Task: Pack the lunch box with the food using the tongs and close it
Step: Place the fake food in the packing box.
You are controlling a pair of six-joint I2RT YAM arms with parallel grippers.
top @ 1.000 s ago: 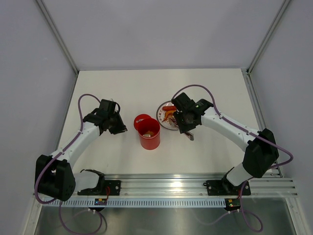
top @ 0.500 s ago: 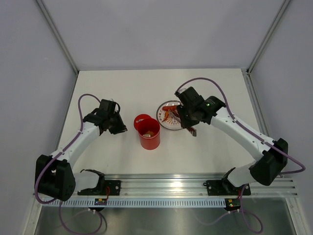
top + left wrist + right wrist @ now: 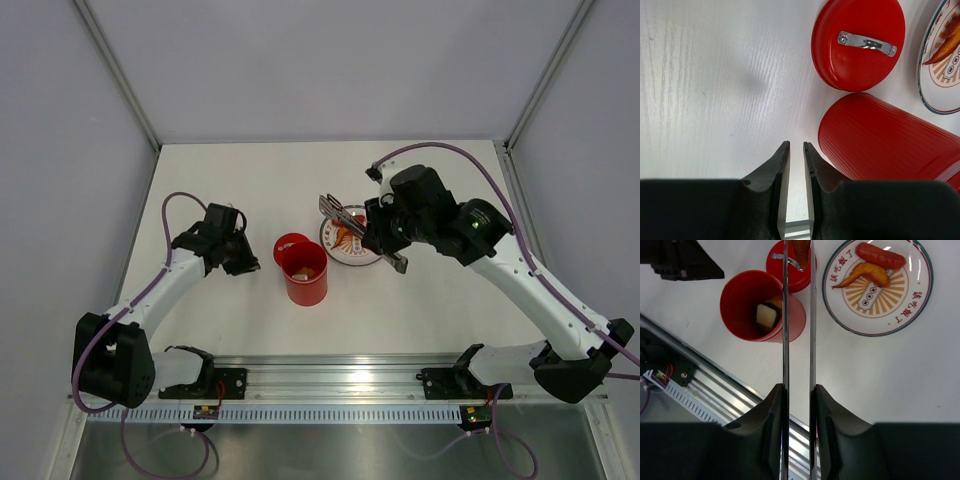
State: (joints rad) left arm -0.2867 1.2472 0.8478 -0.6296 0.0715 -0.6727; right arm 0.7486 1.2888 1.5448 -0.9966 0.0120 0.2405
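since a moment ago the right arm has swung outward and risen, and the tongs (image 3: 785, 340) now point toward the back left, with their tips above the far left edge of the plate (image 3: 900, 305). the right gripper (image 3: 797, 387) is closed on the two thin metal arms of the tongs and presses them close together. between the tips sits a small orange-brown fried piece (image 3: 801, 250), which in the right wrist view lies over the lid (image 3: 857, 45).

the red lunch box (image 3: 305, 290) stands open on the white table (image 3: 250, 180), just left of the plate, and one pale piece (image 3: 766, 315) lies inside it. the lid lies flat just behind the box, handle up. on the plate remain a red sausage (image 3: 880, 255) and another orange fried piece (image 3: 865, 274).

the left gripper (image 3: 796, 147) hangs low just beside the left wall of the box. its jaws stand with only a narrow gap and hold nothing.
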